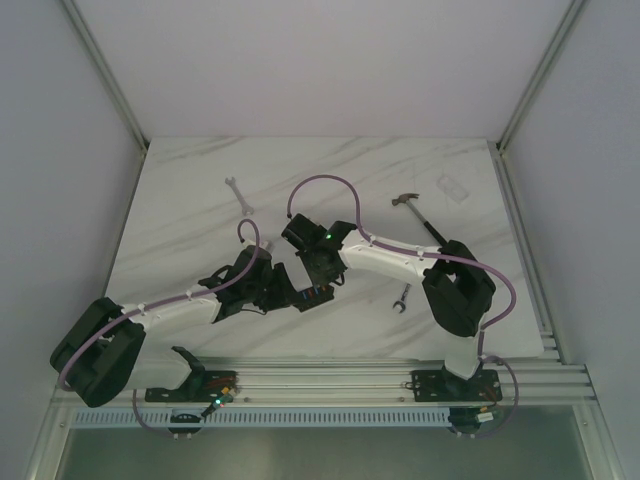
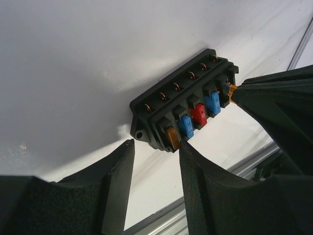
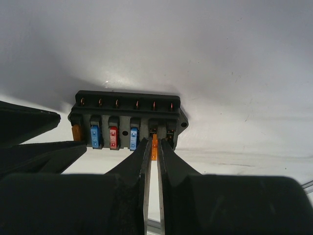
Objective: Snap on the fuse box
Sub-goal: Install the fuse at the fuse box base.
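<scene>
The fuse box (image 2: 183, 105) is a small black block lying on the white table, with an amber, a blue, a red and a blue fuse in a row. It also shows in the right wrist view (image 3: 127, 110) and, partly hidden by the arms, in the top view (image 1: 312, 293). My right gripper (image 3: 154, 144) is shut on a tiny orange fuse (image 3: 154, 148), held at the fifth slot. My left gripper (image 2: 156, 144) is open at the box's amber-fuse end; its right finger (image 2: 200, 171) touches that end, and the left finger stands apart.
A wrench (image 1: 238, 193) lies at the back left, a hammer (image 1: 420, 215) and a clear plastic piece (image 1: 452, 189) at the back right, another wrench (image 1: 402, 298) by the right arm. An aluminium rail (image 1: 330, 380) runs along the near edge.
</scene>
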Motion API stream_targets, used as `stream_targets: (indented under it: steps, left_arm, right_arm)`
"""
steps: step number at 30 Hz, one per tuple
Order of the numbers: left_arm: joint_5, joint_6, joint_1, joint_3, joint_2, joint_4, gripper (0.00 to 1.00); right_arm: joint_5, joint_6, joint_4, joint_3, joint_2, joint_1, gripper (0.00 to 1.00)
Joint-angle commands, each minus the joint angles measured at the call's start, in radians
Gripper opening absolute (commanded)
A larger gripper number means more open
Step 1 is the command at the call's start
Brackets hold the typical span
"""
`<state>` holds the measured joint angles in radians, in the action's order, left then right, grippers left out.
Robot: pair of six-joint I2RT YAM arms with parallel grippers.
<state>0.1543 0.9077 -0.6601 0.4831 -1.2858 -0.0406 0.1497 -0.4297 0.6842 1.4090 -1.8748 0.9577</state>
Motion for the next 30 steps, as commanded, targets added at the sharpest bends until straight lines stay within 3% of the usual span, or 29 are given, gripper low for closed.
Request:
stream_targets:
  steps: [1, 30]
  left_arm:
    - [-0.003, -0.004, 0.008, 0.006, -0.009, 0.021, 0.50]
    - [-0.004, -0.003, 0.010, 0.006, -0.009, 0.021, 0.49]
  right_arm:
    - [-0.018, -0.007, 0.012, 0.034, -0.007, 0.008, 0.00]
    - [-0.001, -0.016, 0.008, 0.036, -0.035, 0.009, 0.00]
